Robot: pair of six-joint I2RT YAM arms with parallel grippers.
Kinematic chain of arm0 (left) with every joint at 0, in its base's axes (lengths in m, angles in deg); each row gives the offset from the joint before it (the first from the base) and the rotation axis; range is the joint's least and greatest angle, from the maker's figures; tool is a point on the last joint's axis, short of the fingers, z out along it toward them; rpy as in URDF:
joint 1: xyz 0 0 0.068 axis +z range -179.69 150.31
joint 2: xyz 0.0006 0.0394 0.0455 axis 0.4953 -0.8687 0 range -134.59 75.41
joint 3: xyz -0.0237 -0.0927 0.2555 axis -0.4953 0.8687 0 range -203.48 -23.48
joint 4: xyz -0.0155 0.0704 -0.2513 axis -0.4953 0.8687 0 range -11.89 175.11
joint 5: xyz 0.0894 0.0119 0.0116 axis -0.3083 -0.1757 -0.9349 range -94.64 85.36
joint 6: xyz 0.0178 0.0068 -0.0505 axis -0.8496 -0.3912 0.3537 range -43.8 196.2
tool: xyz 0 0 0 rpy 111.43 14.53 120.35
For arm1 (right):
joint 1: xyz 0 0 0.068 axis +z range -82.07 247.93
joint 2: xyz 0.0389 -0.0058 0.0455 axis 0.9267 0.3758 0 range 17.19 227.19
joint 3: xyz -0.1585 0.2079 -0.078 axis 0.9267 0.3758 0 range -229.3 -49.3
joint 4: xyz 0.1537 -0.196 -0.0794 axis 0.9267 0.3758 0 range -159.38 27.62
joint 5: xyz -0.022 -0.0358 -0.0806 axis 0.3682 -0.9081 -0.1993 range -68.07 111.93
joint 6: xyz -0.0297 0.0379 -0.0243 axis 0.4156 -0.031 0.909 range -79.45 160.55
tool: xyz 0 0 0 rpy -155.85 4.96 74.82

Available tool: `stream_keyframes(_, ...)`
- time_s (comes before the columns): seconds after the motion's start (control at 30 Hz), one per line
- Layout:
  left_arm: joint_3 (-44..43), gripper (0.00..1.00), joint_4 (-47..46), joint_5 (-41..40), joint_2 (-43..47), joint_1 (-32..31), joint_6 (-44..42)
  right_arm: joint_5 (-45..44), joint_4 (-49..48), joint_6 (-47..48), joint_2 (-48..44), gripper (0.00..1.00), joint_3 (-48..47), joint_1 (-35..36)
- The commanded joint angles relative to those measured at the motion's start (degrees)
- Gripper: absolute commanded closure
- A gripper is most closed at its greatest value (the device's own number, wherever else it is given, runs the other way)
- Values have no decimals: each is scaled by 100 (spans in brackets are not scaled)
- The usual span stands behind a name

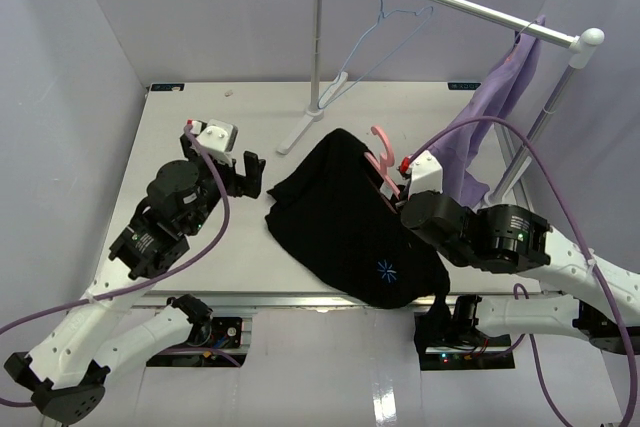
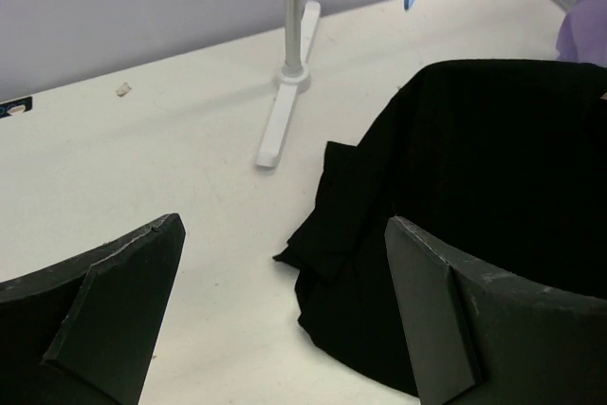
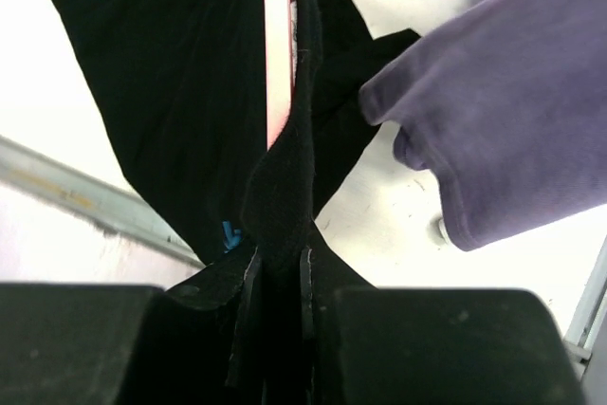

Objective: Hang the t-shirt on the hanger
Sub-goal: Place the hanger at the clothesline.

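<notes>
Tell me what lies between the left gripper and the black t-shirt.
Only a short strip of bare white table, seen in the top view between the open left gripper and the t-shirt.

no legible text, blue star-like mark [image 1: 385,269] on black t-shirt [image 1: 335,202]

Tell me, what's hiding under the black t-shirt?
A pink hanger. Its hook sticks out of the t-shirt, and one pink strip shows through a gap. The rest of it is covered by cloth.
</notes>
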State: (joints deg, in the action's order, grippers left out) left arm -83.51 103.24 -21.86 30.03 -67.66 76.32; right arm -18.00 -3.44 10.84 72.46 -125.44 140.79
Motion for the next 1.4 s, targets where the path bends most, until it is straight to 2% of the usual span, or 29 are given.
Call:
stream_keyframes(0.0,-35,2,-277,-379,427,1,288,-1339,-585,-1122,196,92,-389,-5)
stream_keyframes(0.13,44,2,-281,-292,522,-8,340,-1828,-1022,-1274,759,92,-596,0)
stream_keyframes(0.23,144,2,-296,-332,553,1,322,-2497,-1054,-1353,1417,92,-943,-9)
stream_keyframes(0.37,206,2,-350,-396,610,-3,308,-3069,-978,-1903,2000,92,-1342,-33)
stream_keyframes(0.57,240,2,-344,123,576,1,508,-3533,-978,-2150,2980,92,-2469,-232)
stream_keyframes(0.63,298,2,-324,237,582,1,551,-3425,-978,-2157,3187,92,-2772,-481)
stream_keyframes(1.0,433,2,-292,268,499,1,618,-2976,-978,-2530,2843,92,-2706,-1499)
stream_keyframes(1.13,430,2,-294,313,388,1,647,-2974,-1079,-2218,2935,92,-3020,-1790)
stream_keyframes(1.37,532,2,-289,325,336,1,630,-2631,-1967,-1442,2891,92,-3257,-2294)
